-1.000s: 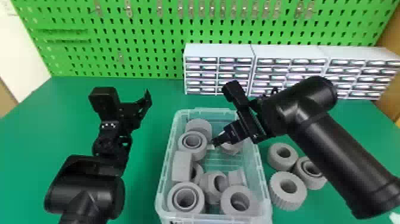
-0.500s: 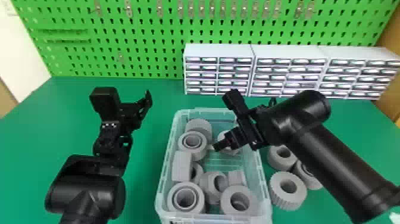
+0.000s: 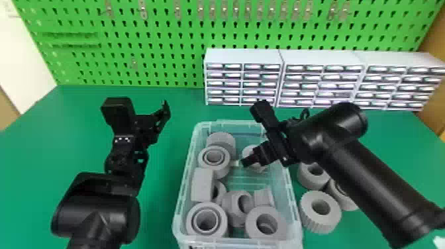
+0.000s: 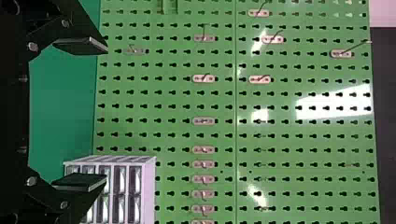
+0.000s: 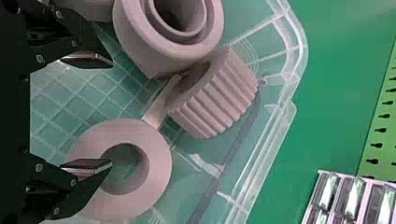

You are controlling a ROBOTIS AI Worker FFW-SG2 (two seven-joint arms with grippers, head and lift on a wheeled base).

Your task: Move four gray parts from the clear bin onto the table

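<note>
Nearest, in the head view's lower centre, gray parts [image 3: 230,203] crowd the clear bin [image 3: 231,244]. Farther, my right gripper [image 5: 112,113] spreads wide, one tip seemingly over a ring's [image 5: 159,168] hole; closing off-centre could pinch only an edge and slip.

I have a green table [image 3: 33,155] in my head view, and the clear bin [image 3: 180,205] sits directly on it. Taking that bin as my clock's centre, I count 3 gray parts [image 3: 319,213] just beside it, between 3 and 4 o'clock, holes up, 1 of them partly hidden. Against the back, from 12 to 2 o'clock, I see 3 white drawer cabinets [image 3: 243,58] side by side.
</note>
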